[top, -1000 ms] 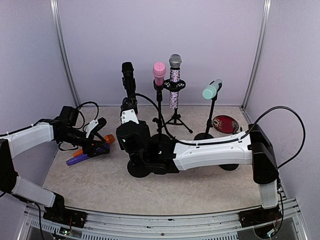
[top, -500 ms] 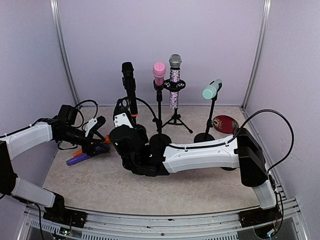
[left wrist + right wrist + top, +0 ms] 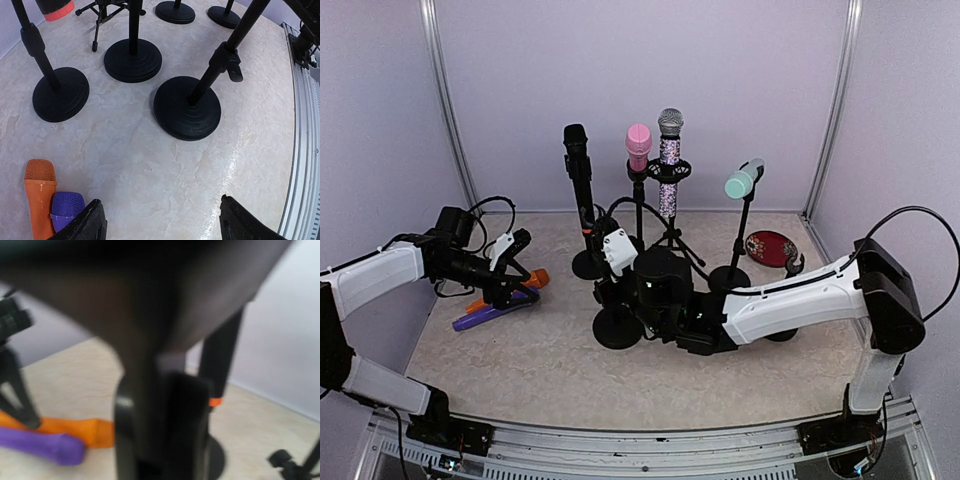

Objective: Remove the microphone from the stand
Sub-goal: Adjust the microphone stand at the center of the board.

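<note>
Standing upright in its stand [image 3: 587, 263] at 11 o'clock on the table [image 3: 520, 370], the black microphone [image 3: 577, 165] is judged the target. It is expected to be rigid, fairly light and smooth-barrelled. It is best gripped mid-barrel above the orange ring [image 3: 215, 401], the stand being liable to tip. The right gripper [image 3: 610, 240] lies at its 4 o'clock. It is nearly closed, the wrist view blurred and blocked. The left gripper [image 3: 162, 224] is spread wide, holding nothing.

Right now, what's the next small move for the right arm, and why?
Probably open the right gripper to let go of the empty stand. The black microphone sits upright in its stand, ungripped; the gripper is low, right of that stand.
</note>
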Controlling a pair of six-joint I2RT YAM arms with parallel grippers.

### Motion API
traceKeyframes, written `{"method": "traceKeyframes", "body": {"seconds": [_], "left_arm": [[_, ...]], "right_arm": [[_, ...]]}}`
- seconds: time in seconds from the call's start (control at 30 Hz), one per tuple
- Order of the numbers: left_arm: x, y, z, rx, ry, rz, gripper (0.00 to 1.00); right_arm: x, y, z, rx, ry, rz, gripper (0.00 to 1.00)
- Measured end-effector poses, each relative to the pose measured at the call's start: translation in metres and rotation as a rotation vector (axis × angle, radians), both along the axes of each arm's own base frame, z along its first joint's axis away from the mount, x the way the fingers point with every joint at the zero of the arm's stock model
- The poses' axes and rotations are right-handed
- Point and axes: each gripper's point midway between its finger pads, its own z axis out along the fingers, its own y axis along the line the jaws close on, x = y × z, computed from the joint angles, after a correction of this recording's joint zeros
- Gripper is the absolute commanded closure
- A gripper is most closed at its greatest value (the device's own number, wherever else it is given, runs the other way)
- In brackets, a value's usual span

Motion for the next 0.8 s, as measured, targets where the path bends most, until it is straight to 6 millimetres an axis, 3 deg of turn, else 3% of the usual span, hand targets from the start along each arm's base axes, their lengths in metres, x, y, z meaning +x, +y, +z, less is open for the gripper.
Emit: {"method": "traceKeyframes", "body": {"seconds": [0.23,0.4,0.43,0.47,0.53,0.67,0.8], "left_arm": [[-0.002,-0.003,0.000,0.004,0.002,-0.010,0.24],[-0.003,-0.006,0.002,0.007,-0.003,-0.020,0.24],[-0.003,-0.007,0.002,0.007,-0.005,-0.023,0.24],[-0.003,-0.008,0.003,0.007,-0.007,-0.026,0.24],[-0.005,-0.011,0.003,0.010,-0.007,-0.034,0.24],[-0.008,-0.018,0.002,0.014,-0.006,-0.051,0.24],[-0.013,-0.028,0.004,0.013,-0.009,-0.079,0.24]], "right_arm": [[-0.002,0.004,-0.003,0.037,0.069,0.283,1.00],[-0.015,0.017,-0.002,0.010,0.082,0.437,1.00],[-0.019,0.020,-0.002,0.006,0.085,0.466,0.91],[-0.023,0.022,-0.003,0.001,0.089,0.490,0.75],[-0.027,0.023,-0.003,-0.002,0.090,0.516,0.55],[-0.029,0.024,-0.005,-0.004,0.098,0.530,0.34],[-0.029,0.021,-0.005,-0.009,0.102,0.519,0.01]]}}
